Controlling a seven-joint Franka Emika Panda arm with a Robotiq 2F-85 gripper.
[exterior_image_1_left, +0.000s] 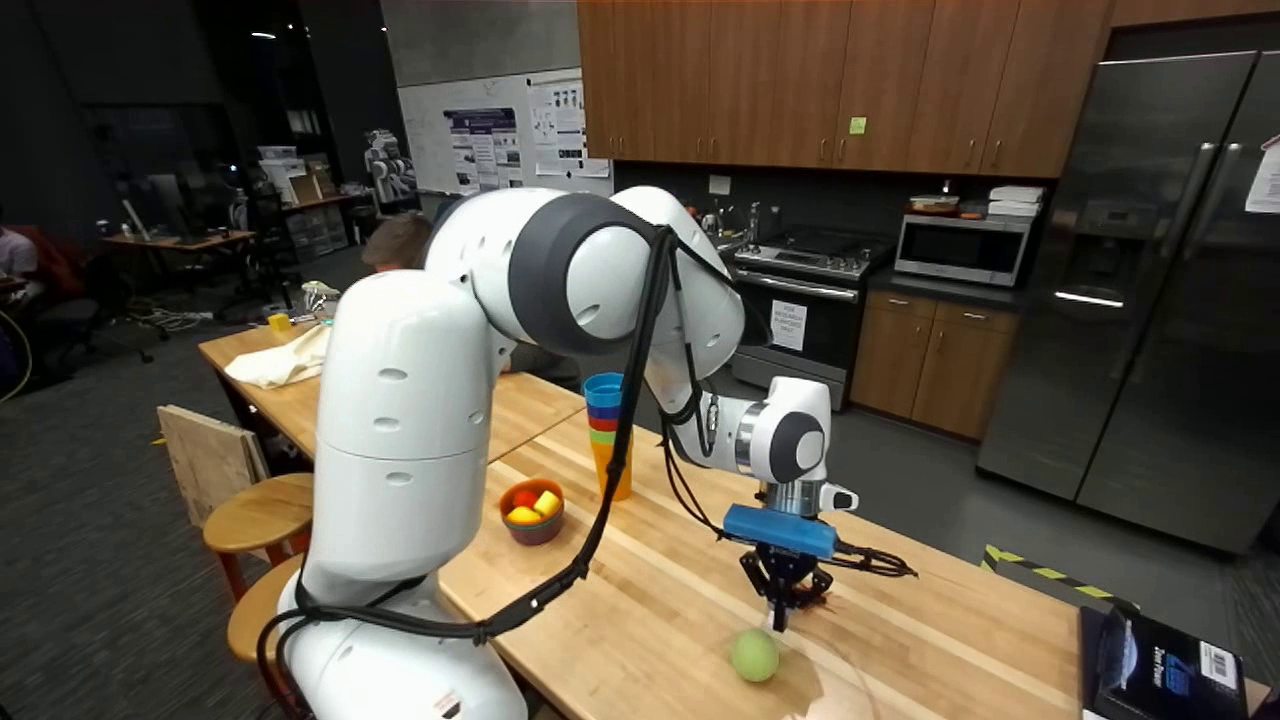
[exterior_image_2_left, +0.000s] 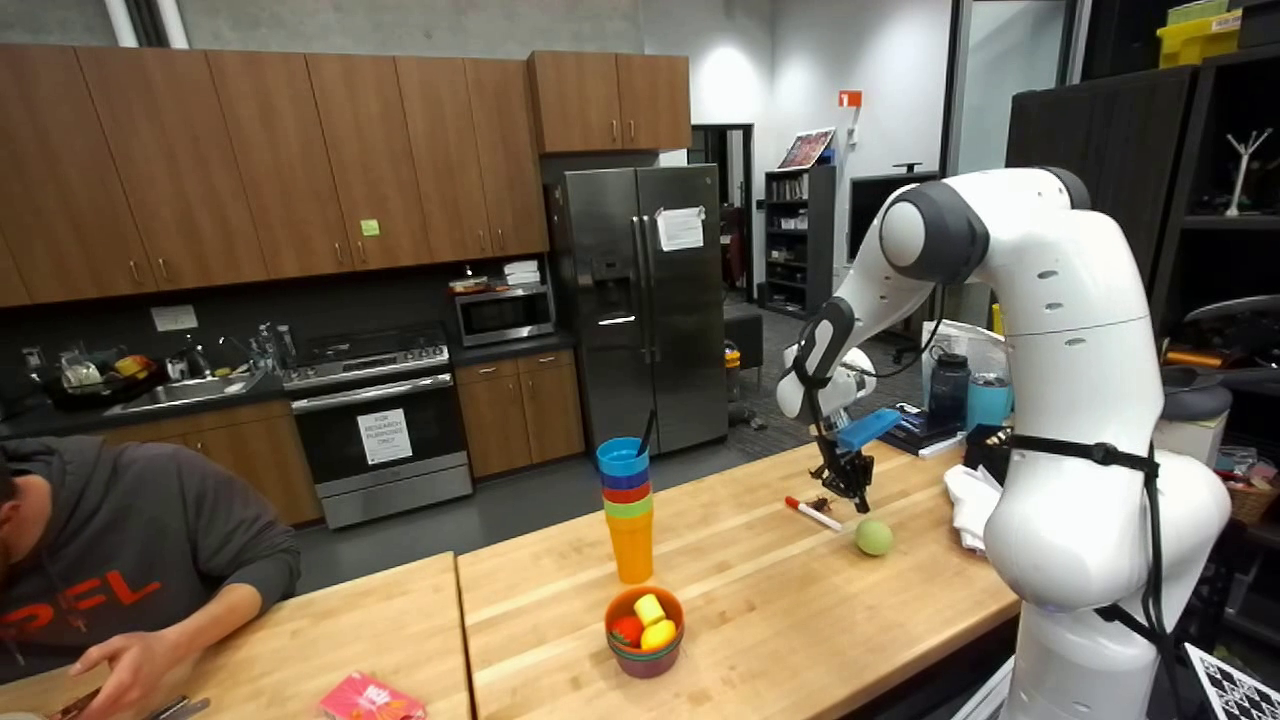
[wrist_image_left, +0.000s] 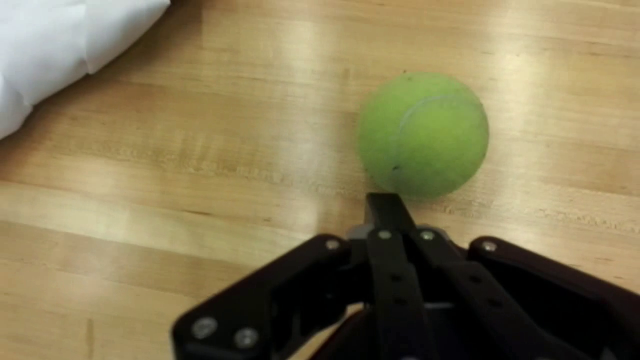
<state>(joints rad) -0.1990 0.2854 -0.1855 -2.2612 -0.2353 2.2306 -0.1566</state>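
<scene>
My gripper (wrist_image_left: 384, 197) is shut, and I see nothing held between its fingers. A green tennis ball (wrist_image_left: 425, 135) lies on the wooden table just beyond the fingertips in the wrist view; whether they touch it I cannot tell. In both exterior views the gripper (exterior_image_1_left: 780, 622) points down over the table beside the ball (exterior_image_1_left: 754, 655). A white marker with a red cap (exterior_image_2_left: 815, 514) lies near the gripper (exterior_image_2_left: 862, 507) in an exterior view. Next to the marker is a small dark brown object (exterior_image_2_left: 822, 503), too small to make out.
White cloth (wrist_image_left: 50, 55) lies near the ball. Farther along the table stand tall stacked cups (exterior_image_2_left: 630, 540) and a bowl (exterior_image_2_left: 650, 668) holding toy fruit. A black box (exterior_image_1_left: 1165, 665) sits at the table's end. A person (exterior_image_2_left: 130, 560) sits at the adjoining table.
</scene>
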